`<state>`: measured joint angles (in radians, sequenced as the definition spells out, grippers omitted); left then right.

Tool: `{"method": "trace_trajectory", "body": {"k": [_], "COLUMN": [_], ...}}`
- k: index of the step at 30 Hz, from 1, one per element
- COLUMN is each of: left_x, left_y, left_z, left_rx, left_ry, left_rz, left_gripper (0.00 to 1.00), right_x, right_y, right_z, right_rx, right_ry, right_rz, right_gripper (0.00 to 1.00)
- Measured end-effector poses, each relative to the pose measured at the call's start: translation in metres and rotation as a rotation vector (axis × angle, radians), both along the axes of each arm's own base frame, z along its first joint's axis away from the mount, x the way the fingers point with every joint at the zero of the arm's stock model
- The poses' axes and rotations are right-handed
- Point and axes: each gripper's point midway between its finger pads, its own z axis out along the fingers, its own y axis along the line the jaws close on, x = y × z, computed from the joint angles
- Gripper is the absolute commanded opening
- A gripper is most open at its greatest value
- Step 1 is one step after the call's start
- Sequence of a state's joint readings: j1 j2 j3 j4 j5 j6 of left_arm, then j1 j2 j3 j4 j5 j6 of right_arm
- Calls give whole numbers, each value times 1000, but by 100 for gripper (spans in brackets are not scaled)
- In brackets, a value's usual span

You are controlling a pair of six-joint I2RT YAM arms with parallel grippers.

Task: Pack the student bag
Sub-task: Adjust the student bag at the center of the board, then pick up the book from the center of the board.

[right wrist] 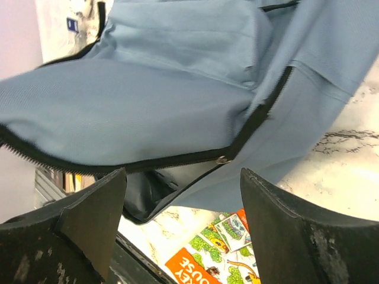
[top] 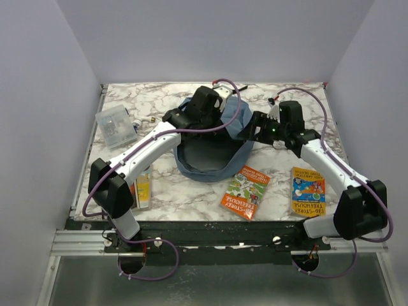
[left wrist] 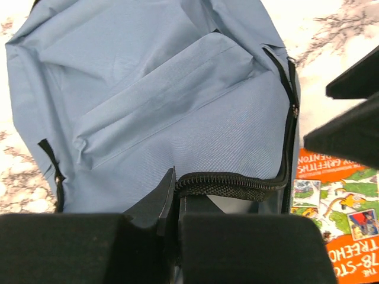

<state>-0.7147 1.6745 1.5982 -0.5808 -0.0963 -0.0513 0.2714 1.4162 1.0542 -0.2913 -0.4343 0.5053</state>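
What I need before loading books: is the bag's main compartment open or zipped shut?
Open. The student bag gapes, dark interior showing; the left gripper pinches its unzipped zipper edge.

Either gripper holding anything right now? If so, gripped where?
The left gripper is shut on the student bag, pinching the zippered edge of its open main compartment. The right gripper is open beside the bag and holds nothing.

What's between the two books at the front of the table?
Bare marble table between the orange Treehouse book and the yellow-edged book; top view shows it.
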Motion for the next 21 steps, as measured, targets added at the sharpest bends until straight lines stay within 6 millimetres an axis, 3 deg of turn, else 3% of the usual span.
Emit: {"method": "trace_trajectory", "body": {"k": [3,4,7,8,11,13,16,19,20,21], "left_x": [-2,-2,-1,-2,-9,-20,-42,-62,-65,-70], "left_y": [-2,-2,-1,0,4,17,51,122,136,167], "left_z": [-1,-1,-3,-5,-11,-12,-14,1,4,12], "left_rx": [-34,-47,-87,-108,-164,-208,-279,-377,-393,-425], "left_ry": [29,40,79,98,161,202,257,222,203,161], "left_rz": [-2,-2,5,6,13,26,75,231,270,373], "left_gripper": [0,7,47,56,70,84,96,98,98,99], "right_x": [-11,-13,-30,-39,-68,-80,-81,-84,-87,-88], "right_y": [13,20,44,52,71,79,86,100,110,120], "right_z": [4,3,-9,-14,-24,-22,-14,-5,0,6], "right_rx": [-7,-4,22,32,64,90,86,68,70,76], "right_ry": [-65,-78,-102,-104,-114,-124,-159,-201,-214,-228], "right_rz": [54,76,148,171,224,234,198,174,181,189], "right_gripper": [81,81,81,81,80,79,79,79,79,79]}}
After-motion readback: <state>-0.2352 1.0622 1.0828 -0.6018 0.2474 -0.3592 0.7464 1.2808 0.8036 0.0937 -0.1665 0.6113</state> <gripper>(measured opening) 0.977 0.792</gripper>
